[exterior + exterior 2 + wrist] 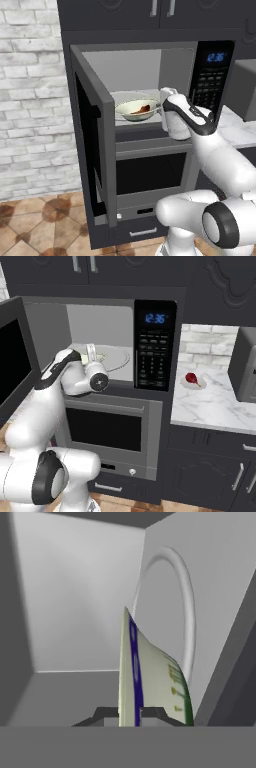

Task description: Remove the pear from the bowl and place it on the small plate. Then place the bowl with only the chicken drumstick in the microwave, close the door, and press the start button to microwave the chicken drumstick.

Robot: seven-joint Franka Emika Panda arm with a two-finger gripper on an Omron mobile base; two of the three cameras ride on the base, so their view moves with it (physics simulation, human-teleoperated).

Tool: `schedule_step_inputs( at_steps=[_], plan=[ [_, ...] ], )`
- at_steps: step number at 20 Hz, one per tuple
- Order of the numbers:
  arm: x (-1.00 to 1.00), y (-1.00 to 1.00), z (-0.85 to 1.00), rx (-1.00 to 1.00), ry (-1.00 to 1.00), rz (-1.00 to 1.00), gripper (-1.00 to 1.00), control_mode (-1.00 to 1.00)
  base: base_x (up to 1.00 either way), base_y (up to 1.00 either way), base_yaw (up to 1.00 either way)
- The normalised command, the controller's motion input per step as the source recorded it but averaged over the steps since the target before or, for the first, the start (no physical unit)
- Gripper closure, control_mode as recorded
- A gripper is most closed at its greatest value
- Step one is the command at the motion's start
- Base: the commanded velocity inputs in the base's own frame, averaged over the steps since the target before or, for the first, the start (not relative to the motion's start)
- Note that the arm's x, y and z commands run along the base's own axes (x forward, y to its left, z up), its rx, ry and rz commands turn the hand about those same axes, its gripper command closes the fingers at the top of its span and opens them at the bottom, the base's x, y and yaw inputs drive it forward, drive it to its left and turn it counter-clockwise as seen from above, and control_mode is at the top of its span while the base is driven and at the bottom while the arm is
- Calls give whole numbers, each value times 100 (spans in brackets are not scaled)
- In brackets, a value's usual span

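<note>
1. Bowl (137, 110) sits inside the microwave (150, 80), over the turntable (117, 358), with the drumstick (143, 108) lying in it. You are at the step of setting it down in there.
2. Your pincer (131, 716) is clamped on the bowl's rim, one finger on each side of the wall, as the hand view shows. From the left base view the bowl looks tilted, though I cannot tell whether its foot already rests on the turntable.
3. Pear (191, 378) already lies on the small plate (192, 383) on the table (215, 401) to the right, well apart from the microwave, so that part looks done.
4. Lower until the bowl sits flat before you let go; a drop could tip the drumstick out.
5. Keep the bowl towards the middle of the turntable, away from the cavity walls, which are near in the hand view.
6. Open the fingers, then draw the hand straight back out so the inner finger does not drag the rim along.
7. Mind the door (95, 135), which stands wide open on the left; clear the arm from the opening before you swing it shut.
</note>
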Motion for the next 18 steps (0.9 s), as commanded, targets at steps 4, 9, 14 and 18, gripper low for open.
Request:
schedule_step_inputs(
  at_steps=[4,9,14,18],
  plan=[
    [48,3,-25,0,-1,0,100,-100,0,0,0],
    [48,6,-24,0,0,0,100,-100,0,0,0],
    [49,4,-24,0,0,0,100,-100,0,0,0],
    [24,0,-3,0,0,-1,100,-100,0,0,0]
  ],
)
